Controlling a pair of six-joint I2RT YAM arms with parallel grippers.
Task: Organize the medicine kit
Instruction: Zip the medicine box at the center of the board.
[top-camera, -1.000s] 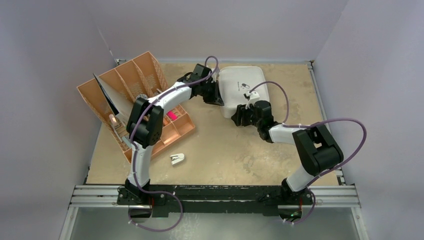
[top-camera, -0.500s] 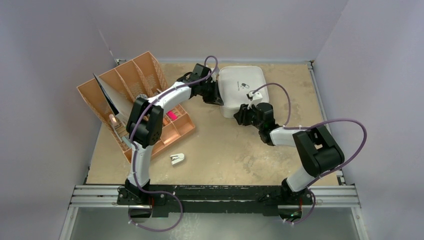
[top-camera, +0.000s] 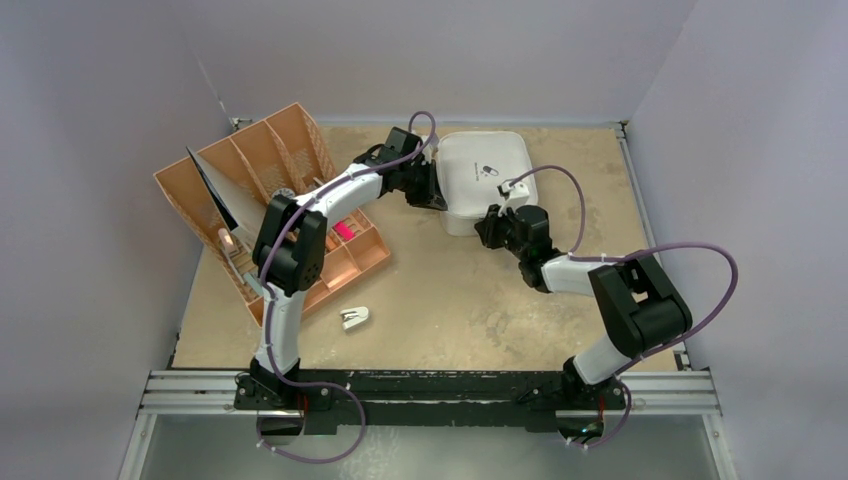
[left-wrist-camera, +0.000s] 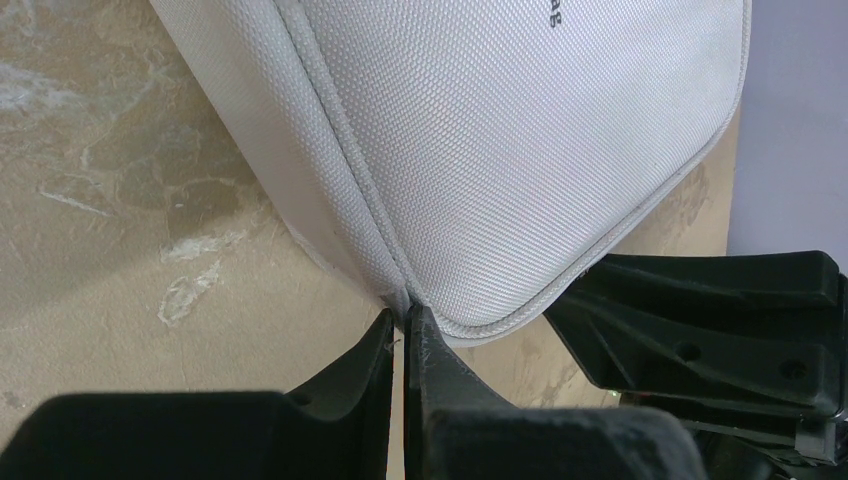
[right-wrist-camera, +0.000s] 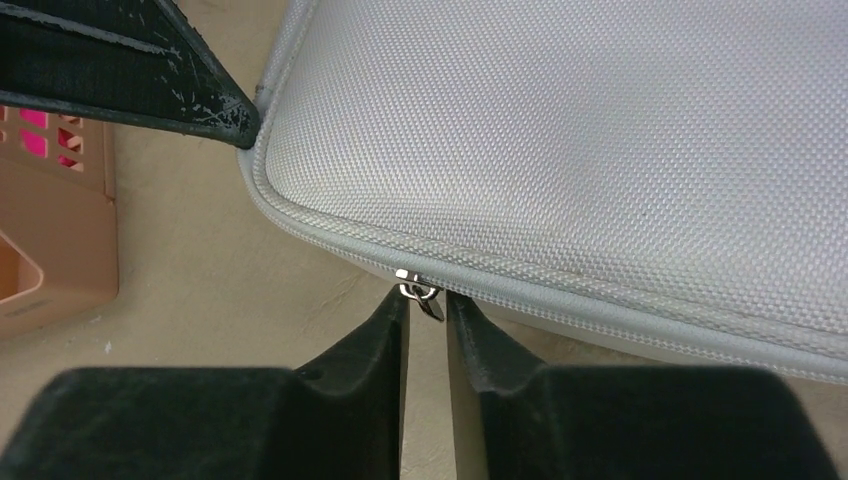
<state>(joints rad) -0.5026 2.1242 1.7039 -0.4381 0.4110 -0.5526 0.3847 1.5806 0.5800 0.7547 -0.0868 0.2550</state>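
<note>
The medicine kit (top-camera: 485, 175) is a light grey zip case lying closed at the back middle of the table. My left gripper (top-camera: 437, 197) is at its left edge. In the left wrist view the kit (left-wrist-camera: 520, 140) fills the top, and my left gripper (left-wrist-camera: 402, 322) is shut with its tips pressed against the zip seam at a corner. My right gripper (top-camera: 492, 226) is at the kit's front edge. In the right wrist view the kit (right-wrist-camera: 600, 130) fills the top, and my right gripper (right-wrist-camera: 427, 305) is closed narrowly on the metal zip pull (right-wrist-camera: 418, 291).
Tan-orange organizer trays (top-camera: 270, 190) stand at the left, one holding pink items (top-camera: 345, 230); a tray corner shows in the right wrist view (right-wrist-camera: 50, 250). A small white object (top-camera: 354, 318) lies on the table in front of them. Walls close in at the back and sides.
My right gripper has risen a little and closed on the zip pull at the kit's front edge. The left arm and the kit have stayed in place.
</note>
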